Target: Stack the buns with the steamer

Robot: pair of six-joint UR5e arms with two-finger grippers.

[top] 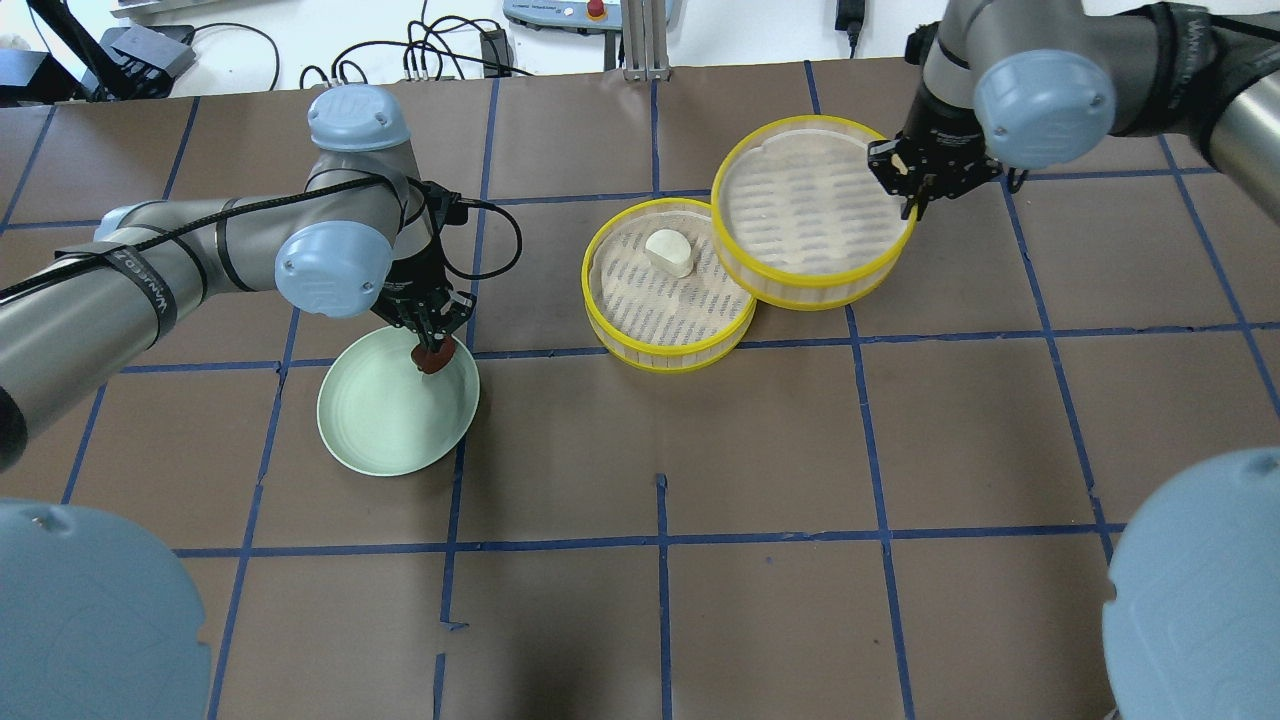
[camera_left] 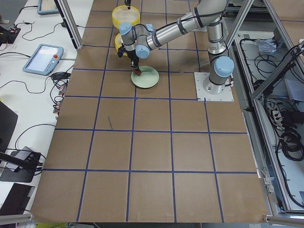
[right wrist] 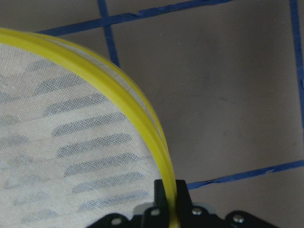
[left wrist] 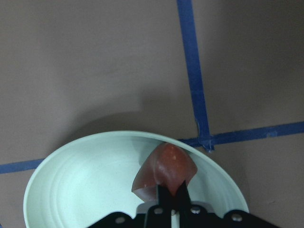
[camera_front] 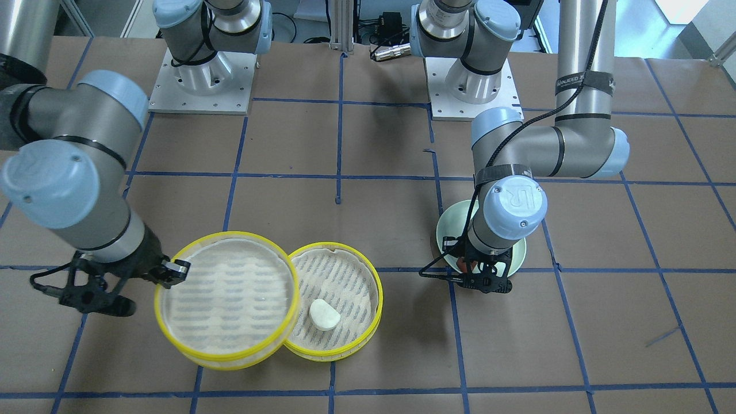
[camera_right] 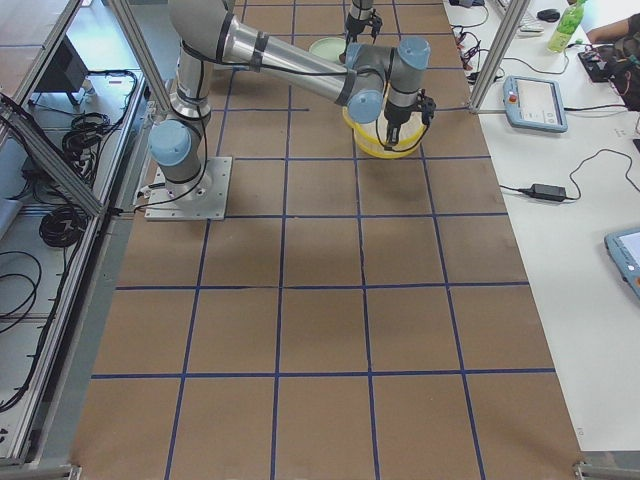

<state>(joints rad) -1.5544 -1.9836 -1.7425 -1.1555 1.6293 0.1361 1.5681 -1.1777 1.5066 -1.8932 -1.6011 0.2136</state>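
Note:
My left gripper (top: 432, 350) is shut on the reddish-brown bun (top: 434, 358), which also shows in the left wrist view (left wrist: 164, 172), over the far rim of the pale green plate (top: 380, 420). The white bun (top: 669, 252) lies in one yellow-rimmed steamer tray (top: 640, 335). My right gripper (top: 905, 175) is shut on the rim of a second, empty steamer tray (top: 800, 215), which overlaps the first tray's edge and is held in the air above it. The right wrist view shows the fingers (right wrist: 167, 197) pinching that yellow rim (right wrist: 137, 114).
The table is brown paper with a blue tape grid (top: 660, 540). Arm bases (camera_front: 201, 75) stand at the robot's side. Cables and a controller lie beyond the far table edge (top: 420, 50).

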